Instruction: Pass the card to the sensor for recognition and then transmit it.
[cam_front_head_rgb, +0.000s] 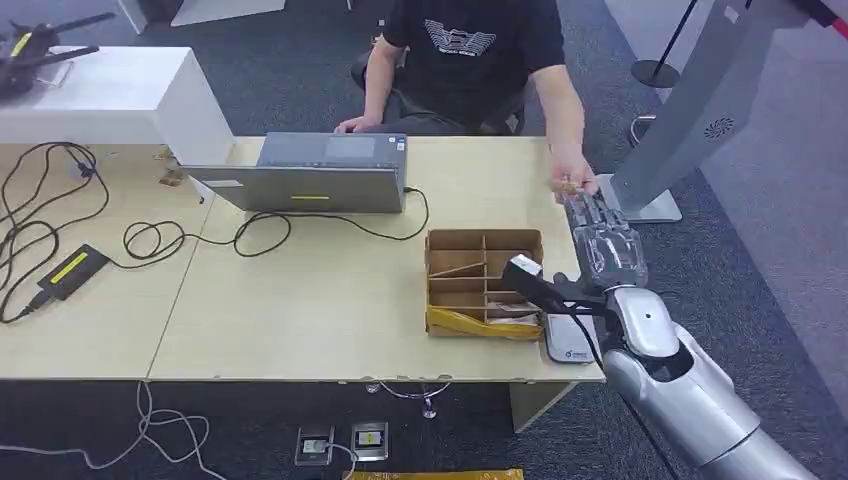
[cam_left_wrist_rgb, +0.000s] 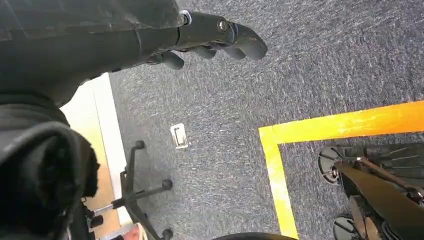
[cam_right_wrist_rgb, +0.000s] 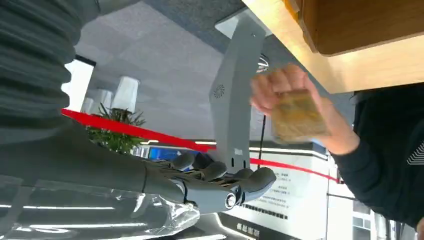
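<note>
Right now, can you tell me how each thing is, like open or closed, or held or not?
card: held in the person's hand, not by the robot.
right hand: empty, stretched out near the person's hand.
left hand: hanging over the floor, holding nothing, fingers open.
laptop: open on the table, facing the person.
cardboard box: open on top, dividers inside.
sensor: flat on the table, beside the box.

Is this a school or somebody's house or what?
It looks most like an office or a robot test lab. There's a wooden desk with a laptop and cables on it, grey carpet with yellow tape marking the floor, and a person sitting opposite.
</note>
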